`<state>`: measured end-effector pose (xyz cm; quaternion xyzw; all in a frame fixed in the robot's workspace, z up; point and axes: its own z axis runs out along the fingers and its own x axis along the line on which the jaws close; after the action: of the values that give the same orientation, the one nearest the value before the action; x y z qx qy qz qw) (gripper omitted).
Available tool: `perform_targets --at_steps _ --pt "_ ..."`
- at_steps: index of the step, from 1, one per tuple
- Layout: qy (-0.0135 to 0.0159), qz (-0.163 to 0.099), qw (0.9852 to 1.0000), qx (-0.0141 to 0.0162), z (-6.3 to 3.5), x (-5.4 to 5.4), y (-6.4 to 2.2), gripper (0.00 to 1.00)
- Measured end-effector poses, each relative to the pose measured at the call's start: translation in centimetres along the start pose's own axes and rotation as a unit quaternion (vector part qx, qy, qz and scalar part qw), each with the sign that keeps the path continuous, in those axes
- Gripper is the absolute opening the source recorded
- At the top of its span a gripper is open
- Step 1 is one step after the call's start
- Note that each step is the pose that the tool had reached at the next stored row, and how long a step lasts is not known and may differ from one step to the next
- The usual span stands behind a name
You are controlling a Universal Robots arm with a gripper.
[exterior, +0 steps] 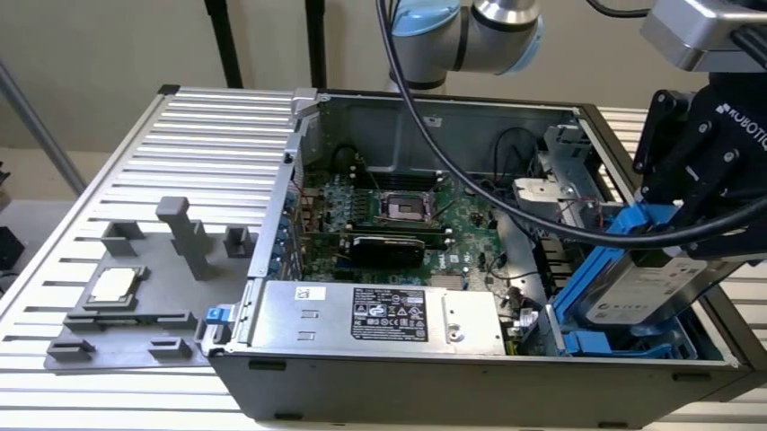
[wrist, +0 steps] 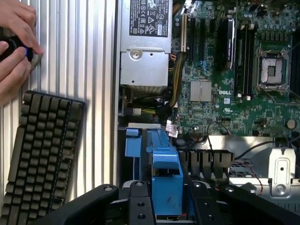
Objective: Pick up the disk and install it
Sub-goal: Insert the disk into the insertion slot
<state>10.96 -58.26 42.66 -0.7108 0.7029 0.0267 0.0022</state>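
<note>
Silver-and-blue arm (exterior: 480, 36) — black end effector (exterior: 677, 235) lettered ROBOTIQ.

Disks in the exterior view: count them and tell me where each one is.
1. The disk, in blue rails, is gripped by the gripper and tilted above the blue drive bay at the exterior view's right. Others may sit hidden in the bay.

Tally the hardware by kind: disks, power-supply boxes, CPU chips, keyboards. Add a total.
disk: 1
power-supply box: 1
CPU chip: 1
keyboard: 1
Total: 4
</note>
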Motion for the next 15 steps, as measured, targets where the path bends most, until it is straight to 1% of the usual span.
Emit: perform_targets --at_steps 11,12,14,15 --pt "-0.0026 -0.01 0.9999 -0.0017 1.1 0.1 -0.06 0.33" --pt "-0.0026 -0.011 0.9999 -0.0019 1.15 0.1 -0.07 0.34" --pt "-0.0027 -0.012 0.9999 -0.0022 1.21 0.1 -0.07 0.34" --pt "-0.0028 -0.012 0.9999 -0.0024 1.24 0.1 -0.08 0.4"
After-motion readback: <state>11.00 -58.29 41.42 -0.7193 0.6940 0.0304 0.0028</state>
